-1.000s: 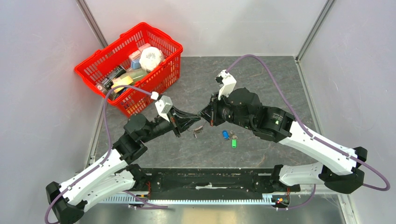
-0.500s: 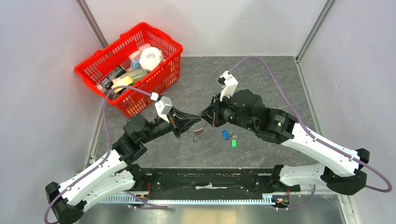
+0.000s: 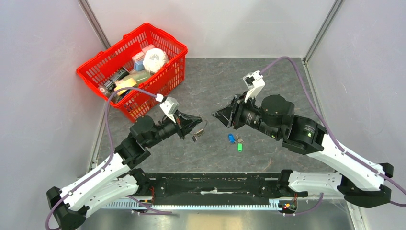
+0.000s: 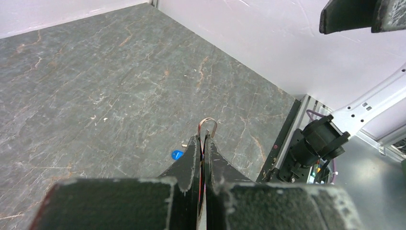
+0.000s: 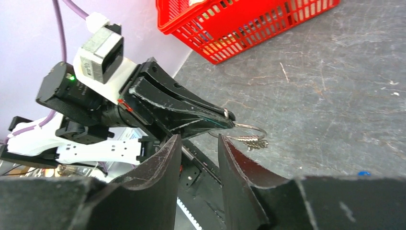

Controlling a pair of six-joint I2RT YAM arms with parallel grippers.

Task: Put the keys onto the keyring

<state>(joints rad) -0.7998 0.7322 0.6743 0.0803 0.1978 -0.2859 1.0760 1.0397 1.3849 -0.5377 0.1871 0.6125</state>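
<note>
My left gripper [image 3: 200, 121] is shut on the keyring [image 3: 205, 128], a thin silver wire ring with a cluster of small silver keys [image 3: 196, 138] dangling well above the table. In the left wrist view the ring's loop [image 4: 209, 122] pokes out past the shut fingertips. My right gripper [image 3: 215, 115] hovers just right of it, open, with nothing between its fingers. The right wrist view shows the ring [image 5: 250, 129] beyond its own fingertips. Loose keys lie on the table under the right arm: a blue one [image 3: 231, 138], a green one [image 3: 239, 147] and a silver one [image 3: 240, 141].
A red basket [image 3: 165, 79] full of groceries stands at the back left, behind the left arm. Grey walls close the table on the left, back and right. The black rail [image 3: 215, 184] with both arm bases runs along the near edge.
My right gripper has opened and pulled back to the right, away from the left fingertips. The left gripper still grips the keyring and has barely moved.
</note>
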